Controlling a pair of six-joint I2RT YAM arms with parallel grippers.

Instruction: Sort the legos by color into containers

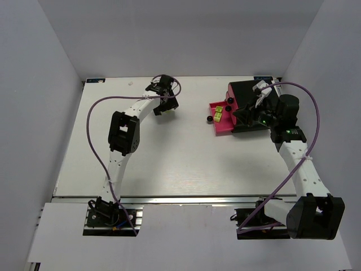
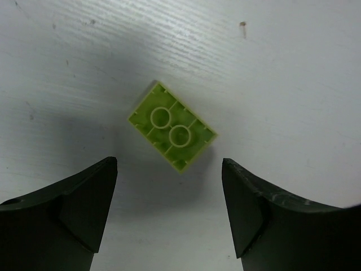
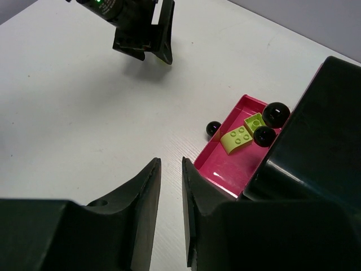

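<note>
A lime brick (image 2: 172,126) is being framed by the left gripper (image 2: 169,186) near the 12 o'clock edge of the white table (image 1: 169,164). The brick is being shown lying studs-down and askew, its hollow underside turned to the wrist camera. It is placed at 12 o'clock from the gap between the two dark fingers (image 2: 73,214) and is being touched by neither. The jaws are being held wide apart, released, with nothing between them. Toward 2 o'clock on the table, the right gripper (image 3: 170,169) is being held close by the black containers (image 3: 316,141), its jaws parted by only a narrow slit and nothing being grasped. A magenta drawer (image 3: 217,166) is being shown pulled out toward 8 o'clock from the black body. Two more lime bricks (image 3: 240,138) are being kept in it at the end farthest from that body, just beside two round black knobs (image 3: 276,113). A third knob (image 3: 213,129) is being seen just outside the drawer's wall; what it is fixed to cannot be told.
</note>
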